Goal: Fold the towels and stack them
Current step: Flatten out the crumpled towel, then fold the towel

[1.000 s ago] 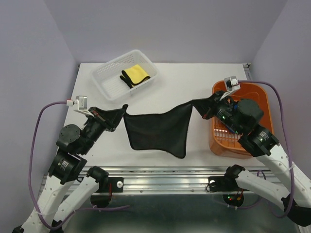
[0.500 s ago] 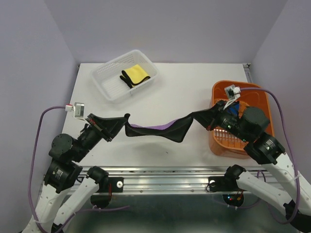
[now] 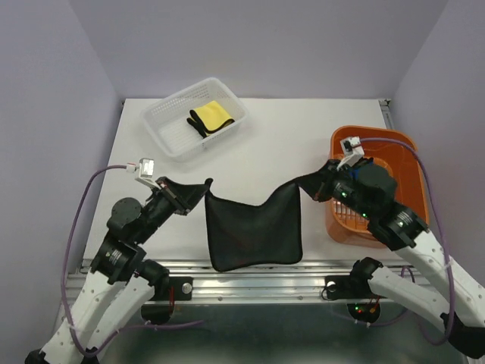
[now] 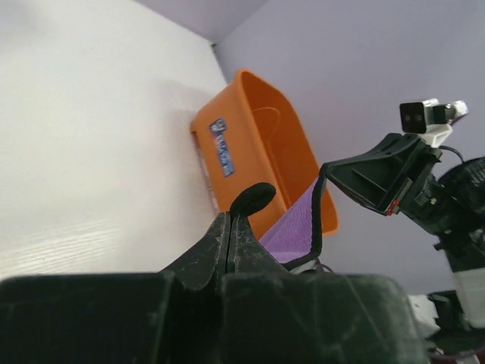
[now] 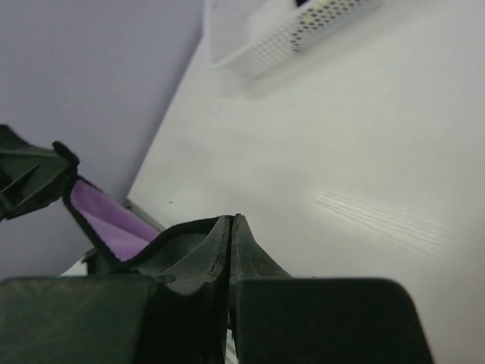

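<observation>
A purple towel with a black back [image 3: 254, 231] is stretched between my two grippers, black side up, sagging toward the table's near edge. My left gripper [image 3: 203, 188] is shut on its left corner and my right gripper [image 3: 309, 182] is shut on its right corner. In the left wrist view the shut left gripper [image 4: 229, 216] pinches black edging, with the purple face [image 4: 295, 227] beyond. In the right wrist view the shut right gripper [image 5: 229, 218] pinches the black edge, with the purple face [image 5: 106, 216] at left. A folded yellow towel [image 3: 211, 117] lies in the white mesh basket [image 3: 163, 121]. A blue towel is partly visible in the orange basket.
The orange basket [image 3: 394, 144] stands at the right edge under my right arm, and also shows in the left wrist view [image 4: 258, 144]. The white mesh basket is at the back left and shows in the right wrist view [image 5: 280, 38]. The metal rail [image 3: 250, 269] runs along the near edge.
The towel went from hanging wide, to bunched with purple showing, to spread black side up nearer the front edge. Both grippers moved lower, still holding the corners.
</observation>
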`<state>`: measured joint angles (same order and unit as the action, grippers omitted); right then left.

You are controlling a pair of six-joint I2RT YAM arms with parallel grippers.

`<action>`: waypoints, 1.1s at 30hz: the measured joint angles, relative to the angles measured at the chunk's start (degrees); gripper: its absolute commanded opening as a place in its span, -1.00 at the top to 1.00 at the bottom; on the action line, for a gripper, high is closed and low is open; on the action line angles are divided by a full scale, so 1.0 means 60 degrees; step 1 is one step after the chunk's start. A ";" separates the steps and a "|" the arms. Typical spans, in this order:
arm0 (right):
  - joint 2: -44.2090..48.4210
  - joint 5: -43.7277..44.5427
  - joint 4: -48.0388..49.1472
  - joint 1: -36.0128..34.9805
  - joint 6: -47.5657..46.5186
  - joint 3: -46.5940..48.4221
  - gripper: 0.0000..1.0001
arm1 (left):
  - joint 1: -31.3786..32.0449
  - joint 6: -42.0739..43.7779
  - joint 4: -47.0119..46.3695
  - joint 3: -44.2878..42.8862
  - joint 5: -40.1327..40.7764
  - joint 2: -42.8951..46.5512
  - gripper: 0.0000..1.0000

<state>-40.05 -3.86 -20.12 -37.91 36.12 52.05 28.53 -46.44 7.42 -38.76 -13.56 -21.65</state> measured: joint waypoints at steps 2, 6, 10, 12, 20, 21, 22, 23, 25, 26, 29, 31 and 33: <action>-0.0805 0.0721 0.0018 0.0000 0.0087 -0.0149 0.99 | 0.0000 -0.0084 -0.0266 0.0499 0.0357 -0.0561 1.00; -0.3042 0.2357 0.0076 0.0015 0.0193 -0.0266 0.99 | -0.0011 -0.0109 -0.0696 0.0976 0.1701 -0.2714 1.00; -0.4488 0.3202 0.0346 0.0255 0.0131 -0.0222 0.99 | -0.0284 0.0025 -0.1038 0.0732 0.2656 -0.5147 1.00; -0.5144 0.3344 0.0441 0.0514 0.0087 -0.0120 0.99 | -0.0455 0.0127 -0.1198 0.0568 0.2918 -0.5923 1.00; -0.7380 0.2936 0.1814 0.1767 -0.0583 0.1020 0.99 | -0.1206 0.0710 -0.2113 -0.1071 0.3217 -0.8338 1.00; -0.7519 0.2911 0.1938 0.1792 -0.0667 0.1100 0.99 | -0.1297 0.0790 -0.2197 -0.1239 0.3224 -0.8564 1.00; -0.7650 0.2845 0.2051 0.1810 -0.0820 0.1198 0.99 | -0.1381 0.0878 -0.2266 -0.1362 0.3235 -0.8757 1.00; -0.7705 0.2816 0.2116 0.1814 -0.0892 0.1228 0.99 | -0.1439 0.0943 -0.2306 -0.1468 0.3235 -0.8907 1.00; -0.7865 0.2769 0.2324 0.1818 -0.1078 0.1330 0.99 | -0.1534 0.1064 -0.2386 -0.1570 0.3238 -0.9147 1.00; -0.7923 0.2728 0.2401 0.1825 -0.1155 0.1373 0.99 | -0.1570 0.1126 -0.2415 -0.1592 0.3231 -0.9235 1.00; -0.7960 0.2594 0.2499 0.1832 -0.1319 0.1384 0.99 | -0.1621 0.1242 -0.2404 -0.1599 0.3202 -0.9337 1.00; -0.7956 0.2521 0.2546 0.1836 -0.1392 0.1381 0.99 | -0.1636 0.1275 -0.2426 -0.1599 0.3187 -0.9326 1.00; -0.7945 0.2422 0.2557 0.1840 -0.1461 0.1362 0.99 | -0.1650 0.1279 -0.2473 -0.1548 0.3151 -0.9271 1.00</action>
<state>-87.72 10.68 -4.78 -26.87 27.35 60.23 18.63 -38.76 -7.42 -48.05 5.34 -77.28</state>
